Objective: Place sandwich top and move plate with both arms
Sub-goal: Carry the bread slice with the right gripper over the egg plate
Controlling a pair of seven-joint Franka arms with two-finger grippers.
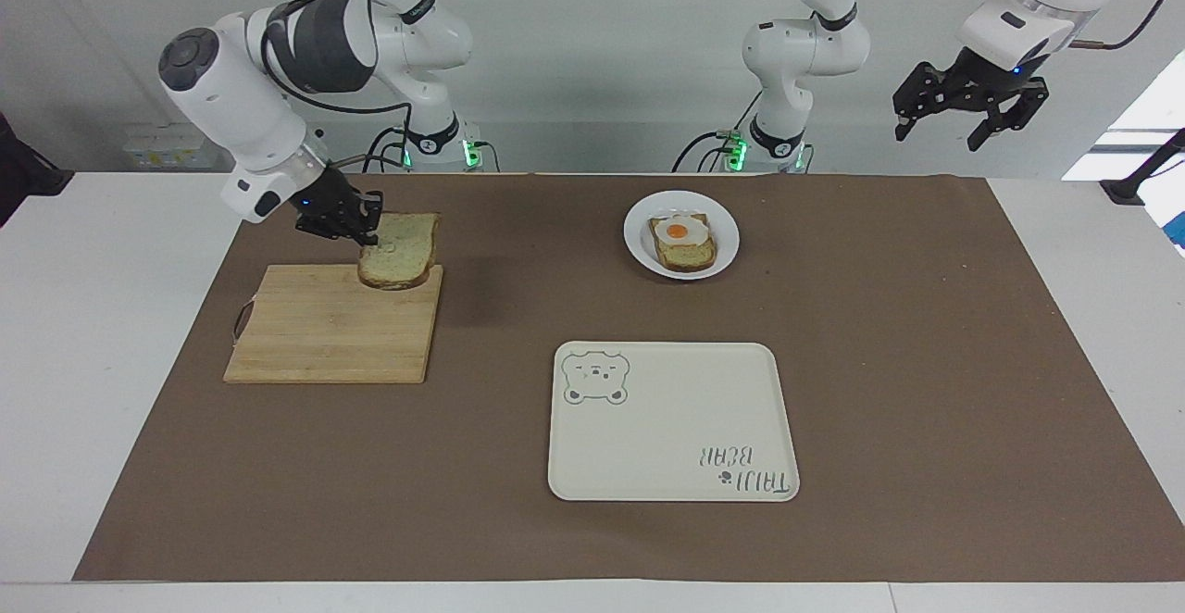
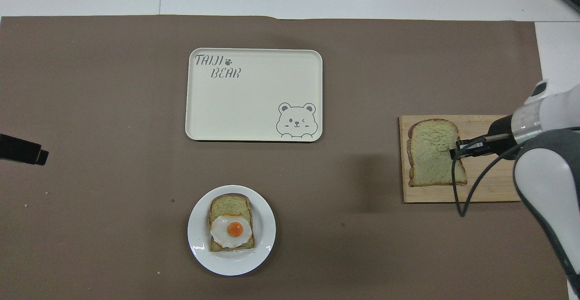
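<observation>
The sandwich top [image 1: 400, 249] [image 2: 434, 152], a plain pale slice with brown crust, hangs in the air over the wooden cutting board [image 1: 329, 335] [image 2: 489, 186], above the board's edge nearest the plate. My right gripper [image 1: 367, 235] [image 2: 454, 152] is shut on one edge of the slice. The white plate [image 1: 639, 247] [image 2: 267, 241] sits close to the robots and carries a toast slice with a fried egg [image 1: 682, 241] [image 2: 231, 229]. My left gripper [image 1: 967, 113] waits open, high above the left arm's end of the table; only its black tip [image 2: 22, 150] shows in the overhead view.
A cream rectangular tray with a bear drawing [image 1: 673, 423] [image 2: 253, 95] lies farther from the robots than the plate. A brown mat [image 1: 889, 391] covers the table between the board and the plate.
</observation>
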